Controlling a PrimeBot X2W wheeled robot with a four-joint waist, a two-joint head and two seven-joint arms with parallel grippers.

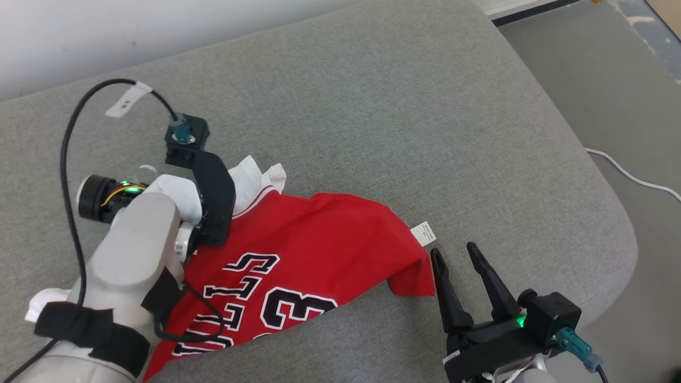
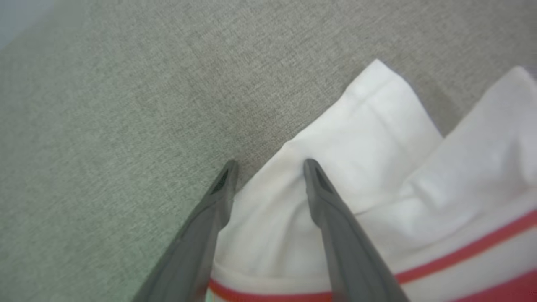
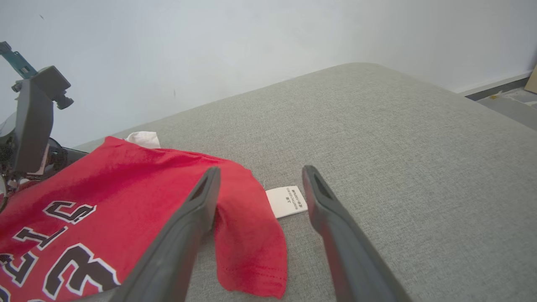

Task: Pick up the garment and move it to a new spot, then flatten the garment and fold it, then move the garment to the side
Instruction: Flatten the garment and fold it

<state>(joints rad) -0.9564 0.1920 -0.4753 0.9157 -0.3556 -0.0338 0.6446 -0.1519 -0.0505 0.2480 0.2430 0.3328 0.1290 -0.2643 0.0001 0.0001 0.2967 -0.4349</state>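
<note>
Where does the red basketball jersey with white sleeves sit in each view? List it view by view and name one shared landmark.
Head view: red basketball jersey with white sleeves, lower left to centre, partly under the left arm.
Left wrist view: its white sleeve, right and bottom, straddled by the left claw.
Right wrist view: lower left.
Shared landmark: grey woven cushion underneath.

Light is bright, soft and even across my head view, which is sharp throughout; the red shirt (image 1: 330, 229) casts only a thin shadow on the grey cushion (image 1: 372, 106). Through my left wrist the shirt's white trim (image 2: 377, 126) is washed out and blurred, too close to focus. Through my right wrist the wall (image 3: 209, 50) glows pale, the cushion's edge bows, and my right jaws look soft.
</note>
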